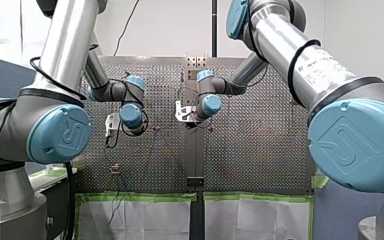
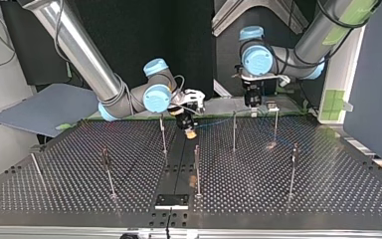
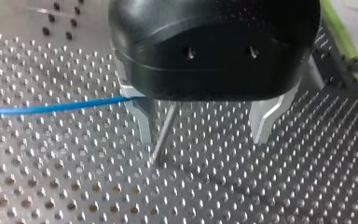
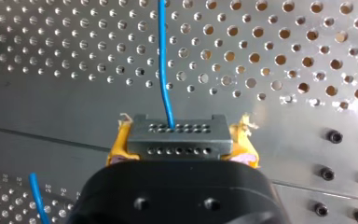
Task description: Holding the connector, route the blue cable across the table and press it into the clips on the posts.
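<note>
Over the middle strip of the table (image 2: pixel 303 199), our right gripper (image 4: pixel 181 145) pinches the connector (image 4: pixel 177 133), blue cable (image 4: pixel 164 60) running toward a post (image 3: pixel 164 133) between the spread fingers (image 3: pixel 142 116) of our left gripper (image 3: pixel 203 123).

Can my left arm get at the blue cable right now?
Probably yes: the left pincer is open, the blue cable runs right up to one finger, and only a thin post stands between its fingers.

Grey connector (image 4: pixel 177 145) w/ 2 hole rows, clamped in right claw (image 4: pixel 181 136), thin blue cable (image 4: pixel 163 70) exiting it, straight ahead
</note>
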You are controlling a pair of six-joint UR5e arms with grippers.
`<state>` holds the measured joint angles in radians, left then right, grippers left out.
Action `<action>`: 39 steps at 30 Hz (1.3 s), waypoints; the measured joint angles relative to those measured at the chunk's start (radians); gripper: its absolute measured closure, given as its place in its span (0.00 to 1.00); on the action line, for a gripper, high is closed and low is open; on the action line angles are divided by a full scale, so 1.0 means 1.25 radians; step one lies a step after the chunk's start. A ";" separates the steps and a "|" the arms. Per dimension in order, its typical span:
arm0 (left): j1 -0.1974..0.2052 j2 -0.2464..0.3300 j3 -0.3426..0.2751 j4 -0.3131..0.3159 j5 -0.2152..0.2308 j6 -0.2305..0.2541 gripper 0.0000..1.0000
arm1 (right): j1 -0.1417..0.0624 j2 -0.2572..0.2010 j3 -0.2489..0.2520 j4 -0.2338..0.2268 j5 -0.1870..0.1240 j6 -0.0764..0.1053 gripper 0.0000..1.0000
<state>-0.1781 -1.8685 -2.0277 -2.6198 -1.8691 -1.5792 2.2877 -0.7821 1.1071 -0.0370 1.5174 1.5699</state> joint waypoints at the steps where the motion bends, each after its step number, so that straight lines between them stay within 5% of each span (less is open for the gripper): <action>1: -0.004 0.007 -0.002 -0.004 0.001 0.000 0.00 | 0.000 0.000 0.000 0.000 0.000 0.000 1.00; 9: -0.036 0.055 -0.007 -0.012 0.012 0.002 0.00 | 0.000 0.000 0.000 0.001 -0.001 0.000 1.00; 25: -0.077 0.056 -0.026 0.012 0.049 -0.040 0.00 | -0.018 0.000 0.001 0.001 -0.004 0.013 1.00; 39: -0.123 -0.018 0.048 0.005 0.021 -0.094 0.00 | -0.028 0.000 0.001 0.001 -0.008 0.013 1.00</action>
<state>-0.3317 -1.8909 -1.9672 -2.6138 -1.8429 -1.6971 2.2526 -0.7825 1.1085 -0.0355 1.5069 1.5864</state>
